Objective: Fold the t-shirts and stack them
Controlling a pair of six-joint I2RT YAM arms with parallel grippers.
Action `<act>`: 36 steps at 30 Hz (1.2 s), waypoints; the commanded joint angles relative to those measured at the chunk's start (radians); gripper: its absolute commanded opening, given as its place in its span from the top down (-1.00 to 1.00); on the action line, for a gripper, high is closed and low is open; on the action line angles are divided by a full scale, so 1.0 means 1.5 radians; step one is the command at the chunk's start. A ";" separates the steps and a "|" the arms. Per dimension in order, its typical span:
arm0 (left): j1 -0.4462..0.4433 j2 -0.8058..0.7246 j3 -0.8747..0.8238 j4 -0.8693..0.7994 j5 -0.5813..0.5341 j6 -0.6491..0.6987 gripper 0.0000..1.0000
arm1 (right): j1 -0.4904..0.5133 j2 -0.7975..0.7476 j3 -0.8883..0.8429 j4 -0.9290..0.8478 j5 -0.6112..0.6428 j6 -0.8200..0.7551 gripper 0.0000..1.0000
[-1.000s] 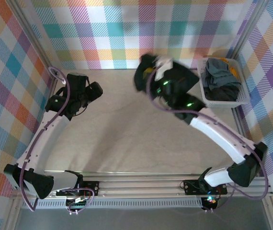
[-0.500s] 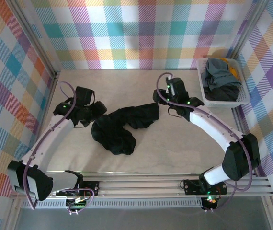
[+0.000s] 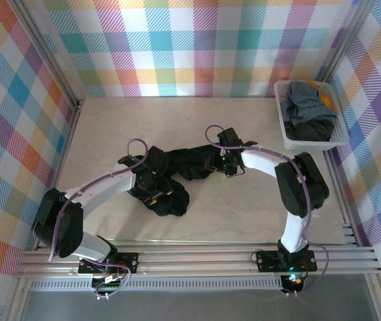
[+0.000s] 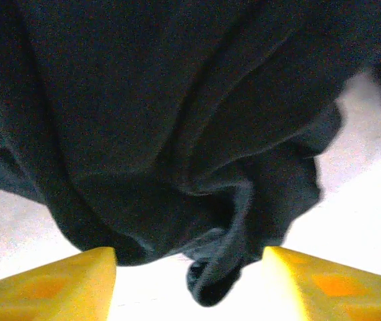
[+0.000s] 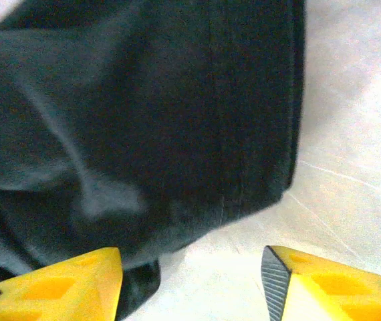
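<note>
black t-shirt (image 3: 190,164) crumpled on table (image 3: 244,214); left claw (image 4: 189,251) apart over it, right claw (image 5: 191,251) apart at hem

- The black shirt (image 3: 189,164), a second ago bunched up in the air just left of the basket (image 3: 311,144), now lies crumpled on the table (image 3: 244,207), well to the basket's left.
- The right gripper (image 3: 212,162), which held the shirt aloft close to the basket, has let go, come down and moved further from the basket. Its fingers now stand apart at the shirt's basket-side end.
- The left gripper (image 3: 160,194), earlier far across the table from the basket, has swung toward it and dropped onto the shirt's far lump, fingers apart.
</note>
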 commanded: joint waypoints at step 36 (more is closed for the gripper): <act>-0.153 0.037 0.112 -0.165 -0.208 -0.127 1.00 | -0.083 -0.184 -0.042 -0.136 0.140 0.008 1.00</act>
